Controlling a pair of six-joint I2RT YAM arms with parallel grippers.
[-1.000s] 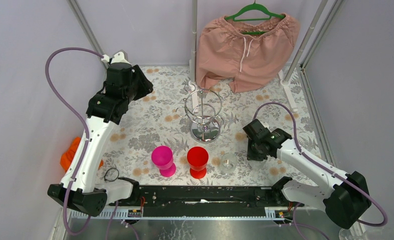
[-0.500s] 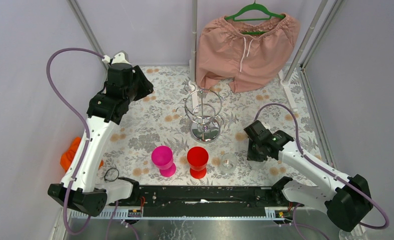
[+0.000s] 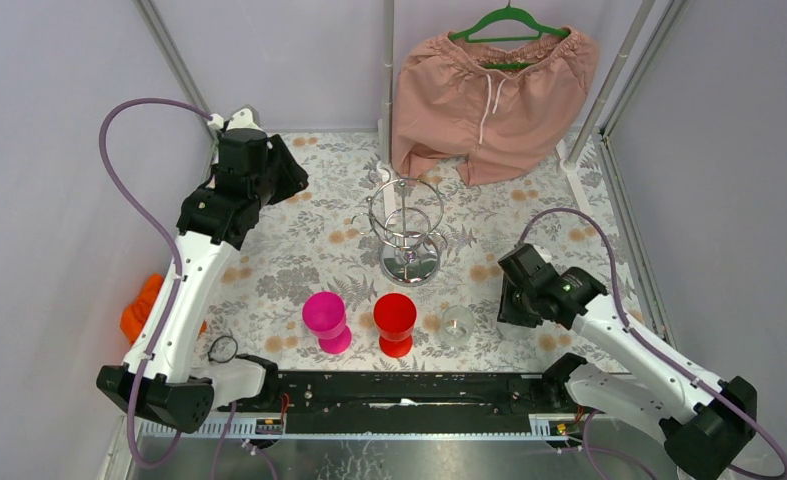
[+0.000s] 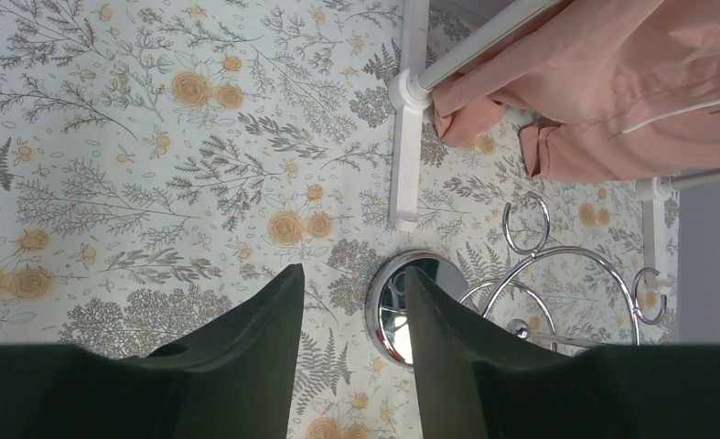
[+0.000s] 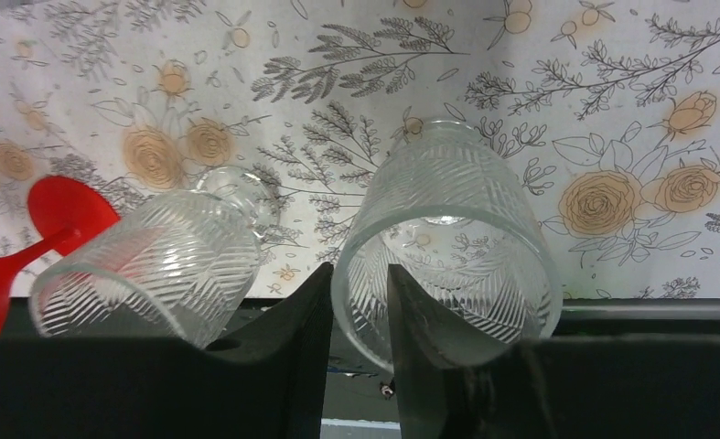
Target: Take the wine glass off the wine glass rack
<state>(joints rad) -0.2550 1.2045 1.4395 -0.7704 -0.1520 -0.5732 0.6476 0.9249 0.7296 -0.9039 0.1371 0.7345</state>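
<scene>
Right end effector (image 5: 358,274) pinches the glass (image 5: 447,183) by its rim wall. It looks light, slick and brittle, so go gently. Left end effector (image 4: 351,274) gapes empty above the rack (image 4: 385,311).

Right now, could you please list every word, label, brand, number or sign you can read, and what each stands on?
None: no text can be read in any view.
The wine glass rack, pink cup, red cup, clear glasses, pink shorts and floral tablecloth show no print.
Any marks on the black rail at the near edge are too small to read.
</scene>
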